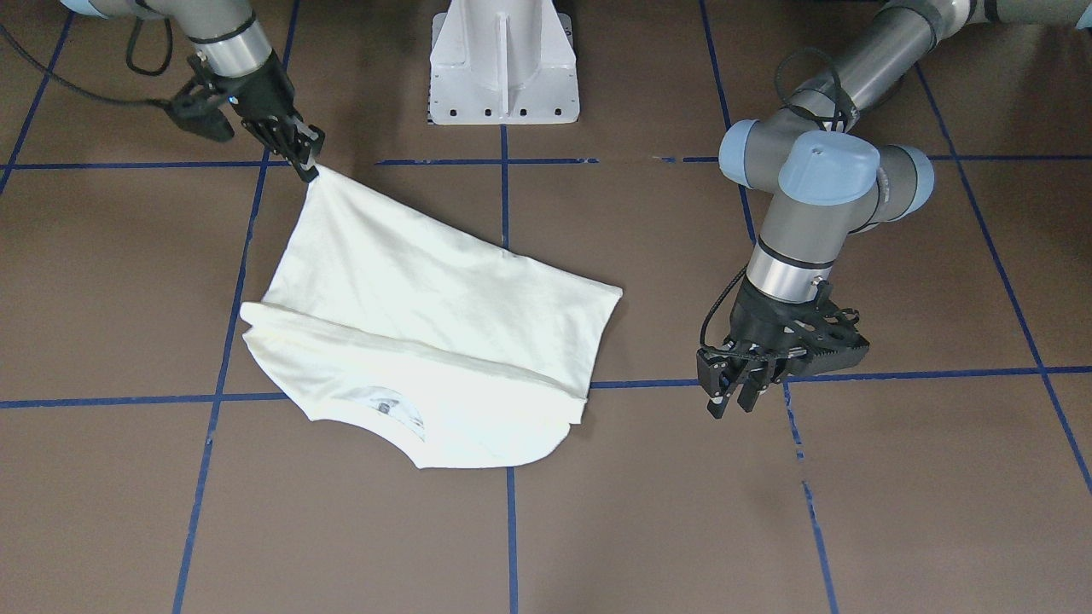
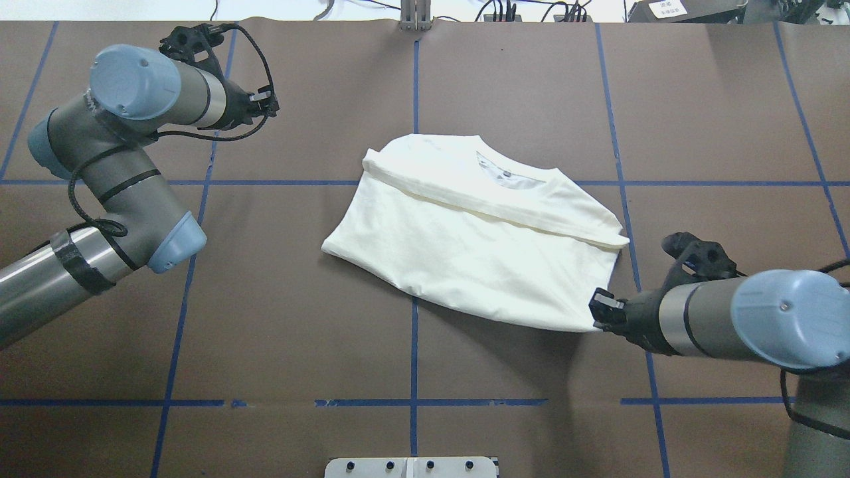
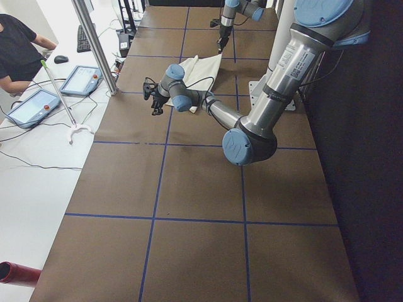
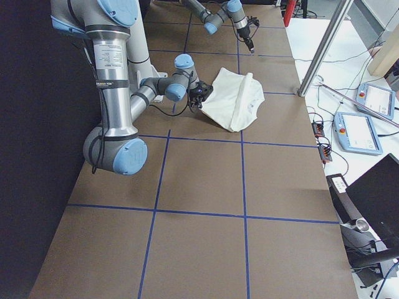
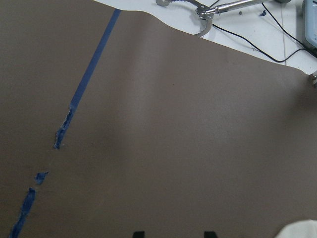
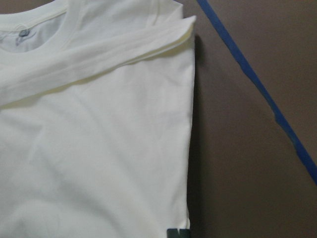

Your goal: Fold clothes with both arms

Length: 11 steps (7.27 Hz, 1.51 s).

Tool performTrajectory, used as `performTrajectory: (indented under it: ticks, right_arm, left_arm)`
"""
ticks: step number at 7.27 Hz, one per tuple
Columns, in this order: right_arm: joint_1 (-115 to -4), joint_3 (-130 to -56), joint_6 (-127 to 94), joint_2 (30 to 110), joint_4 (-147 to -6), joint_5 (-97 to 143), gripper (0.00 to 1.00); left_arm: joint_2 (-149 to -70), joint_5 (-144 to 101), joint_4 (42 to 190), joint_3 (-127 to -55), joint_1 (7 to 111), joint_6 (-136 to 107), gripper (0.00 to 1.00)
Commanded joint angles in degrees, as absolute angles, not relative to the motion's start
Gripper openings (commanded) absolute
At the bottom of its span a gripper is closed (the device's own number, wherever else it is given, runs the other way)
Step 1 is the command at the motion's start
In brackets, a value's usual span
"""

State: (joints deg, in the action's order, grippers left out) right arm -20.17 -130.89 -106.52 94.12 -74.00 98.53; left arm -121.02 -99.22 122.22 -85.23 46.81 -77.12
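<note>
The clothes are one cream shirt (image 1: 426,298) lying folded on the brown table, plain side up, with the collar and a grey label (image 2: 506,174) showing at the far edge. My right gripper (image 1: 309,169) is shut on the shirt's near corner (image 2: 584,322), which is drawn out to a point and sits a little off the table. The right wrist view shows the shirt (image 6: 99,148) filling the left side. My left gripper (image 1: 734,399) hovers open and empty above bare table, well away from the shirt's other side. Its fingertips (image 5: 139,234) stand apart in the left wrist view.
The white pedestal base (image 1: 503,68) stands at the robot's side of the table. Blue tape lines (image 2: 414,345) cross the brown cover. Beyond the far edge is a white bench with tablets (image 3: 82,78), cables and a seated person (image 3: 16,50).
</note>
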Motion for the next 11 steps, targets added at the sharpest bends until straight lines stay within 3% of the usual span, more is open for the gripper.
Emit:
performTrajectory:
  ticks: [1,2,3,6,8,11]
  right_arm:
    - [-8.5,-135.3,-106.6,100.4,-74.1,101.4,0.00]
    - [-4.3,-135.8,-106.7,100.3,-74.1,102.5,0.78]
    - [-4.0,-135.9,-106.9,100.4,-74.1,102.3,1.00]
    - [-14.9,-137.4,-107.0,99.9,-74.1,97.7,1.00]
    - [-20.2,-136.1,-106.6,99.6,-74.1,95.6,1.00]
    - [-20.4,-136.0,-106.6,99.7,-74.1,95.5,1.00]
  left_arm:
    - [-121.2,-103.5,121.8,-89.4,46.4,-79.2,0.54]
    - [-121.1,-109.6,121.9,-91.3,46.1,-81.7,0.54]
    - [-121.1,-110.7,121.8,-92.9,44.9,-84.6,0.54]
    - [-118.2,-110.6,121.5,-98.1,33.8,-99.5,0.54]
    - [-118.1,-104.9,120.4,-96.2,26.7,-101.5,0.54]
    - [-119.3,-104.8,119.7,-94.1,26.1,-101.5,0.53]
